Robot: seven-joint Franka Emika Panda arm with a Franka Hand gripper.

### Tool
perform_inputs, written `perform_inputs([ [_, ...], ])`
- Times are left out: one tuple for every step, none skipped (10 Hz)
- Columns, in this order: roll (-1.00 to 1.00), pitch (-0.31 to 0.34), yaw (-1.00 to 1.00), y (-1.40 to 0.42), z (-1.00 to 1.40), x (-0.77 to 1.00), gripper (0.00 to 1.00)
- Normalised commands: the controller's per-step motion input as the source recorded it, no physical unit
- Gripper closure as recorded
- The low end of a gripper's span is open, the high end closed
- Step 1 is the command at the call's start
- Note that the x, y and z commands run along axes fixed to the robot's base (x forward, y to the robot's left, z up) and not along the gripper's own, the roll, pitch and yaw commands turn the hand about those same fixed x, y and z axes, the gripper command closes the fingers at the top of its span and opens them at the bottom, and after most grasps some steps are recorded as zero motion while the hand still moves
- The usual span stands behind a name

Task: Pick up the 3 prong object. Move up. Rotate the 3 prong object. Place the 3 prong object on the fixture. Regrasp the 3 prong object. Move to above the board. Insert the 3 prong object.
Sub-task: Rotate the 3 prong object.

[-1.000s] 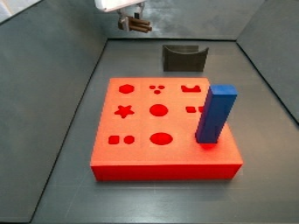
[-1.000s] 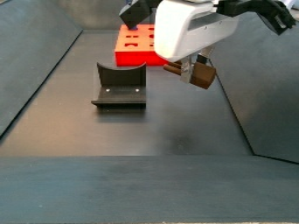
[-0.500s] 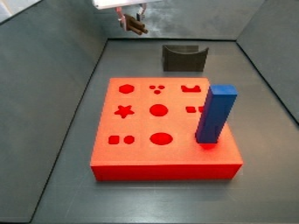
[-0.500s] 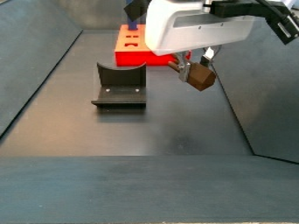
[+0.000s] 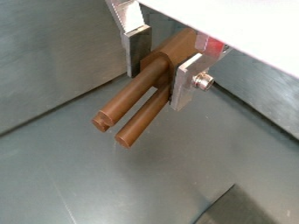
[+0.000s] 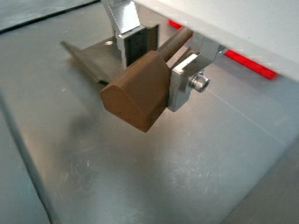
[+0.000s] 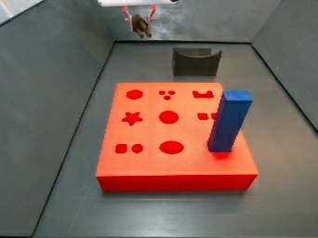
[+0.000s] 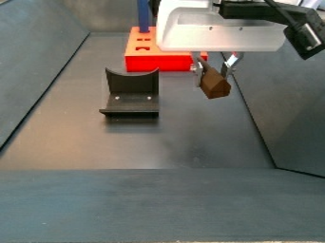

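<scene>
My gripper (image 5: 162, 66) is shut on the 3 prong object (image 5: 132, 111), a brown wooden peg. Its round prongs stick out past the silver fingers (image 5: 187, 83) in a wrist view. In a wrist view, its blunt wedge-shaped end (image 6: 132, 94) sticks out the opposite side. The gripper (image 8: 214, 70) hangs in the air with the peg (image 8: 214, 86) below it, to the right of the dark fixture (image 8: 129, 93). In a side view the gripper (image 7: 140, 22) is high at the far end, beyond the fixture (image 7: 195, 61) and the red-orange board (image 7: 149, 139).
A tall blue block (image 7: 229, 121) stands upright at the board's right edge. Grey sloping walls (image 7: 74, 102) enclose the floor on both sides. The board (image 8: 148, 52) lies behind the fixture in a side view.
The wrist has turned with the peg still held, so the peg now hangs at a different angle. The gripper has stayed in place; board, block and fixture have not moved.
</scene>
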Motion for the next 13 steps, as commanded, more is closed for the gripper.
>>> perform_inputs([
  [0.00,-0.004,-1.00,0.02,-0.03,0.03,1.00],
  [0.00,-0.004,-1.00,0.02,-0.03,0.03,1.00],
  [0.00,-0.004,-1.00,0.02,-0.03,0.03,1.00],
  [0.00,-0.004,-1.00,0.02,-0.03,0.03,1.00],
  [0.00,-0.004,-1.00,0.02,-0.03,0.03,1.00],
  [0.00,-0.004,-1.00,0.02,-0.03,0.03,1.00],
  [0.00,-0.004,-1.00,0.02,-0.03,0.03,1.00],
  [0.00,-0.004,-1.00,0.02,-0.03,0.03,1.00],
  [0.00,-0.004,-1.00,0.02,-0.03,0.03,1.00],
  [0.00,-0.005,-1.00,0.02,-0.03,0.03,1.00],
  [0.00,-0.005,-1.00,0.02,-0.03,0.03,1.00],
  [0.00,-0.005,-1.00,0.02,-0.03,0.03,1.00],
  [0.00,-0.005,-1.00,0.02,-0.03,0.03,1.00],
])
